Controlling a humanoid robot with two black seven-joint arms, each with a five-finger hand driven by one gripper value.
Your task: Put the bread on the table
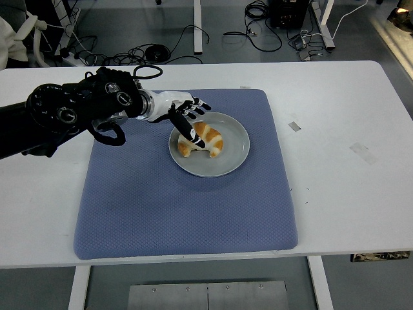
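Note:
A golden-brown bread roll [205, 139], curved like a croissant, lies on a grey round plate [233, 150] in the upper middle of a blue mat [181, 206]. My left hand [187, 116] reaches in from the left and hovers over the plate's left rim. Its fingers [181, 126] are spread and hold nothing; one dark fingertip reaches over the bread's middle. The right arm does not show.
The blue mat covers the middle of the white table [348, 161]. Small tape marks [294, 126] lie on the table right of the mat. Cables and desk legs fill the floor beyond the far edge.

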